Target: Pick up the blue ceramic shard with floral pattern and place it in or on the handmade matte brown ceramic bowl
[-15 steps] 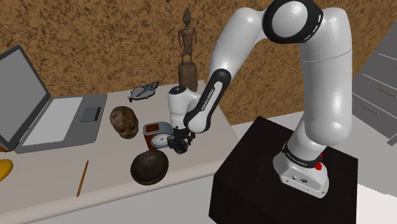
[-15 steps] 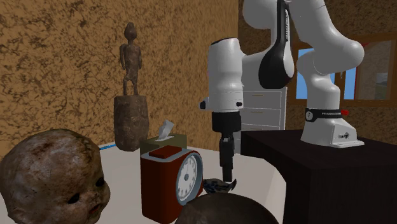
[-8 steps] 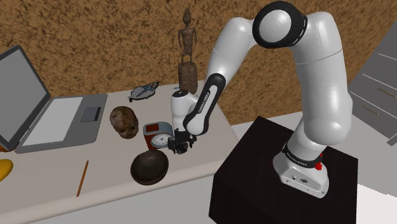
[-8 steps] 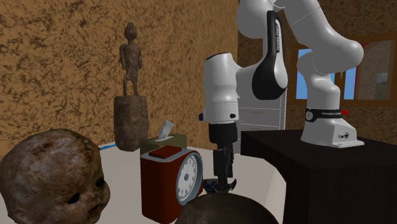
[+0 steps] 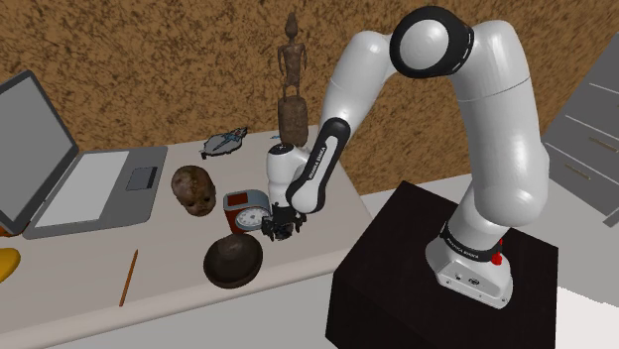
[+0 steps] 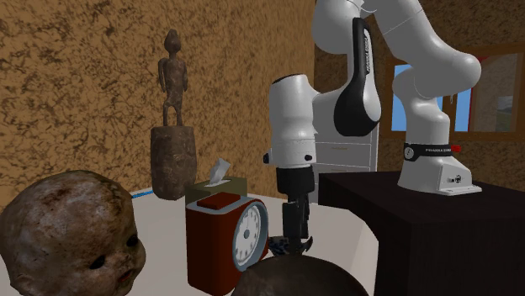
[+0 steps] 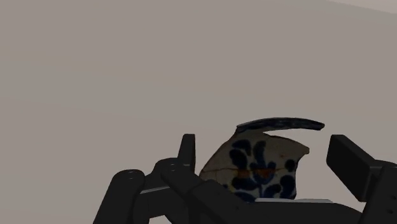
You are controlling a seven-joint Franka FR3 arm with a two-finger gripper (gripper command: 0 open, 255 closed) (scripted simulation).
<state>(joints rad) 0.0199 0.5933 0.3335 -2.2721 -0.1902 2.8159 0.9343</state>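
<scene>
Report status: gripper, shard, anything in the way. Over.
Gripper open, astride shard. Shard on table, not held. Brown bowl close by; red clock crowds the gripper.

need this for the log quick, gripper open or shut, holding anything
Gripper: open, fingers either side of the blue floral shard, not clasping it.

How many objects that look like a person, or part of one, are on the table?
2. A brown doll head lies beside the red clock, toward the laptop. A tall carved figure stands at the far edge of the table. The arm could hide something small.
</scene>
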